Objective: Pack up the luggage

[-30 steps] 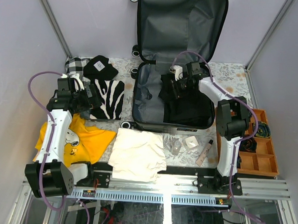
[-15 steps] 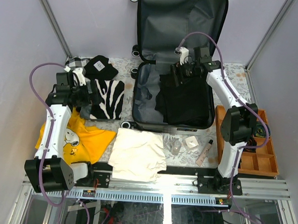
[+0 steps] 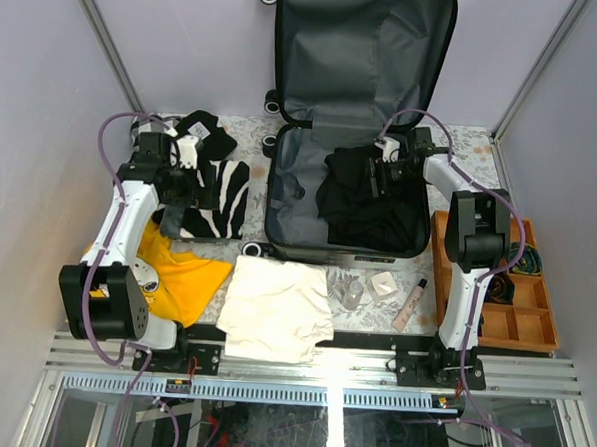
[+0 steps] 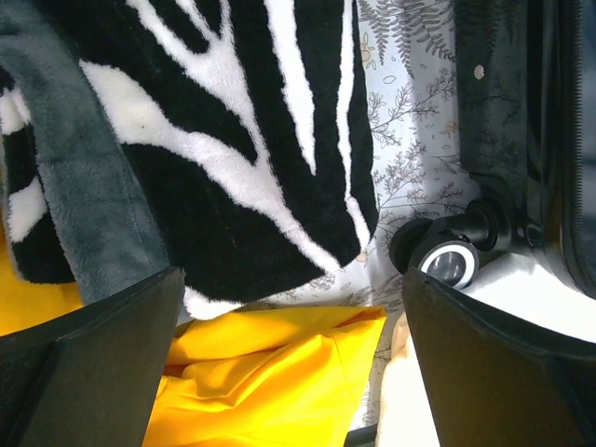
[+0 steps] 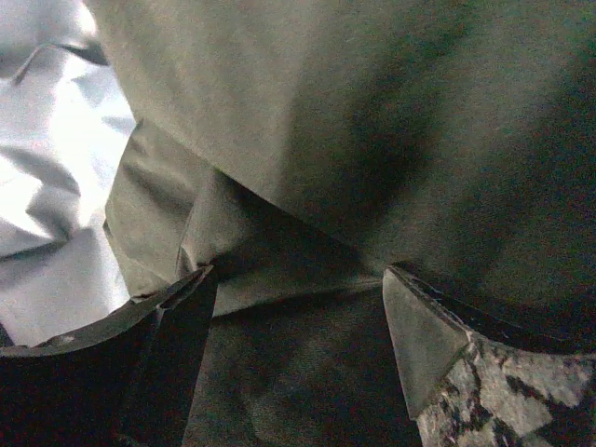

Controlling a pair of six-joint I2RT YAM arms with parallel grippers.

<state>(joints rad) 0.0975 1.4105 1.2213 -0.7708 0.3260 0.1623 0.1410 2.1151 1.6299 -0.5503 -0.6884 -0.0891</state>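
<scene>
The luggage (image 3: 291,211) lies open at the upper centre of the top view, its base flat on the counter (image 3: 462,152) and its lid leaning up against the back wall. A black garment (image 3: 365,202) is heaped in the base. The right gripper (image 3: 381,173) hangs just over it, released, with its fingers spread and dark fabric showing between them (image 5: 296,279). At the left, the left gripper (image 3: 199,176) hovers wide open above a zebra-print blanket (image 4: 233,140), with a yellow shirt (image 4: 270,372) below.
</scene>
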